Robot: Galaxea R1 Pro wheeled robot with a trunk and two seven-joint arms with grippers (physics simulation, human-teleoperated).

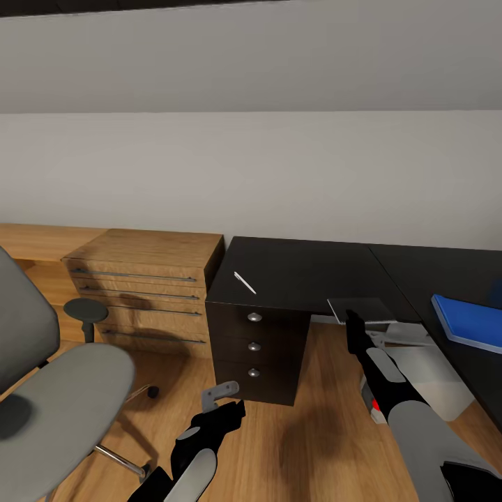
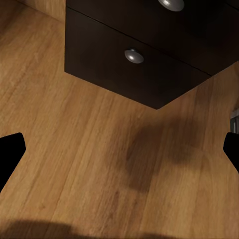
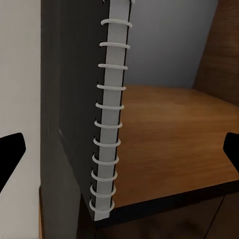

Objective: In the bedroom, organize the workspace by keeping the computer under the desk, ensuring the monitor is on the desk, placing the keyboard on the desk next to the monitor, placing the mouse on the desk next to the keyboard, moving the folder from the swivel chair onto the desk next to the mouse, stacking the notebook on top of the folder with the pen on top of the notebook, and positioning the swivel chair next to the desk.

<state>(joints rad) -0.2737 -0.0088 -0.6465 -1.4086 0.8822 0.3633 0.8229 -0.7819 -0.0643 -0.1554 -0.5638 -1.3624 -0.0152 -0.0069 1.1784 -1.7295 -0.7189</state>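
Gaping right pincer (image 3: 119,149) facing notebook (image 3: 87,114)

Head view: high vantage, facing forward and down over both arms toward the desk (image 1: 300,268), the drawer unit (image 1: 256,348) beneath it and the wall beyond. Left wrist view: low, close above the wood floor (image 2: 74,149), facing the drawer unit (image 2: 134,64) seen from the head. Right wrist view: very near the notebook (image 3: 107,124), also seen from the head (image 1: 362,308).
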